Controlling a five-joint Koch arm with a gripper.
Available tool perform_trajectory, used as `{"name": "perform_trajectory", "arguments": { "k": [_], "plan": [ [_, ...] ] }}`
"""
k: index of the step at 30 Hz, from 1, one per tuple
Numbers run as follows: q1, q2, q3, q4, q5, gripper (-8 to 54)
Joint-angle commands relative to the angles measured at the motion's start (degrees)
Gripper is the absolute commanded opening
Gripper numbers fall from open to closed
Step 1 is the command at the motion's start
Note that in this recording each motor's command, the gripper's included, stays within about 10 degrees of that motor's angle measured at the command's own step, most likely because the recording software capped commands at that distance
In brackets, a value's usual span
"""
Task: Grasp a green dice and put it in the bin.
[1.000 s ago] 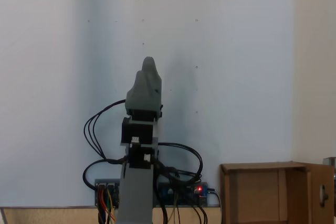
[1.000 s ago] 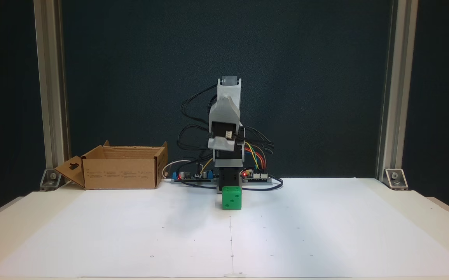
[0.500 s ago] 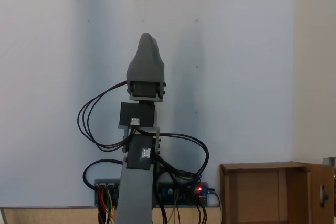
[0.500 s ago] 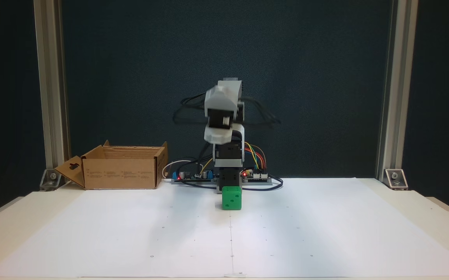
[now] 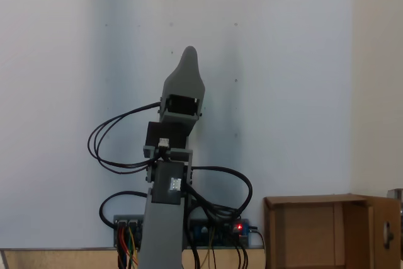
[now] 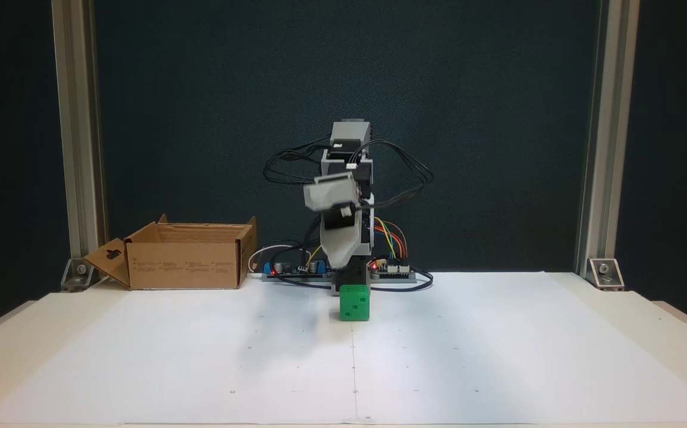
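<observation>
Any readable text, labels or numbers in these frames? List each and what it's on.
No text is legible.
Bin: small print on its front wall, too small to read.
Green dice: no text; dark pips, three on the front face, at least one on top.
Arm's servos: white patches that may be labels, blurred.
Circuit boards behind the arm: no readable markings.

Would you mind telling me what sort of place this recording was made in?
Probably a lab or workshop test bench: aluminium frame posts flank a dark backdrop, white paper covers the table, and bare circuit boards with loose wires sit at the arm's base.
</observation>
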Motion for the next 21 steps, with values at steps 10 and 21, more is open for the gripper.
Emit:
{"name": "perform_trajectory", "arguments": {
  "k": [10,21],
  "plan": [
    [-0.8,2.7,-16.0,20.5,2.9,42.2],
    [-3.1,-1.2,-25.4,45.6,2.9,42.2]
  ]
}}
